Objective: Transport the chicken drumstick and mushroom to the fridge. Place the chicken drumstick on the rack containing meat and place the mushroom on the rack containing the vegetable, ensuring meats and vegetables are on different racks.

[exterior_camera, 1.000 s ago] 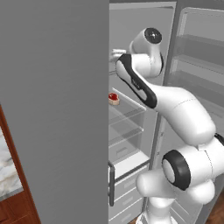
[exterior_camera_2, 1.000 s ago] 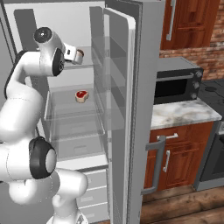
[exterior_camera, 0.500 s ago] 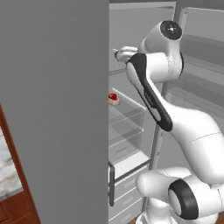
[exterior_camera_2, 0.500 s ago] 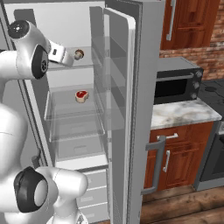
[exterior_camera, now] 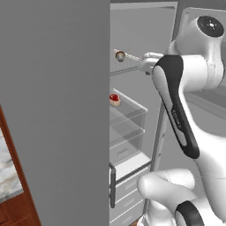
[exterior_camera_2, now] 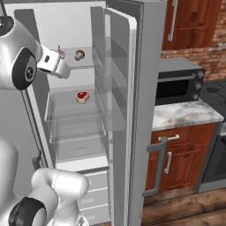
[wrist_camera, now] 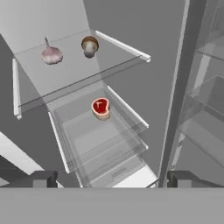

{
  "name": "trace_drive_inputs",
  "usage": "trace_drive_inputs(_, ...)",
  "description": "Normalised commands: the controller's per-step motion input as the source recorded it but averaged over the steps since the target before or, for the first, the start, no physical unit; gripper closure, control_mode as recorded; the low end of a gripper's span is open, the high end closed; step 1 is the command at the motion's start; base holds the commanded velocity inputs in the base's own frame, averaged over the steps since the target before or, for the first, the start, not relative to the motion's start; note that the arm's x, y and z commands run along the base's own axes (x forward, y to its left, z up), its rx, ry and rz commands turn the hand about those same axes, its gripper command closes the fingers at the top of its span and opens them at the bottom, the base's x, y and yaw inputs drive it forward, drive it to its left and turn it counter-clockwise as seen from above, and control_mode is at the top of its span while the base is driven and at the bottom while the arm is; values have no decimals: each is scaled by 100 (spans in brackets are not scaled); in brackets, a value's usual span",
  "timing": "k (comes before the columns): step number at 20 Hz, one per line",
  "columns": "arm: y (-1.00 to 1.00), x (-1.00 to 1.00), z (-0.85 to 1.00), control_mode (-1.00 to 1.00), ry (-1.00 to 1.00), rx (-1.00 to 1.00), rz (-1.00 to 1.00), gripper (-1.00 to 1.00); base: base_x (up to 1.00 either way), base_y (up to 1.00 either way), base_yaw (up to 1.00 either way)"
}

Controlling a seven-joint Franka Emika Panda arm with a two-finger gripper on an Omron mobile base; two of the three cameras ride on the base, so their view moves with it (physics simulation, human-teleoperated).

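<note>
Mushroom (wrist_camera: 89,46) on upper rack (wrist_camera: 65,74) w/ garlic (wrist_camera: 51,54): light, smooth (pinch cap sides). Gripper (wrist_camera: 107,177) spread, empty.

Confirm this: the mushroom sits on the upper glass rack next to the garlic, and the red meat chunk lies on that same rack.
Not quite. The mushroom does sit on the upper rack beside the garlic, but the red meat chunk lies on the rack below, not the same one. The hand view shows both levels plainly.
</note>
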Motion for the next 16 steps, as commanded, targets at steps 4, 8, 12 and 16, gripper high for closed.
trace_drive_inputs(4, -6, -78, -29, -100, 0, -3, 0, -100, 0, 0, 0)
trace_drive_inputs(8, -2, -74, -12, -100, 0, -2, 0, -100, 0, 0, 0)
trace_drive_inputs(12, -16, -76, 0, -100, -1, 0, 0, -100, 0, 0, 0)
trace_drive_inputs(16, -9, -54, 0, 100, -1, 0, 0, -100, -15, -1, 0)
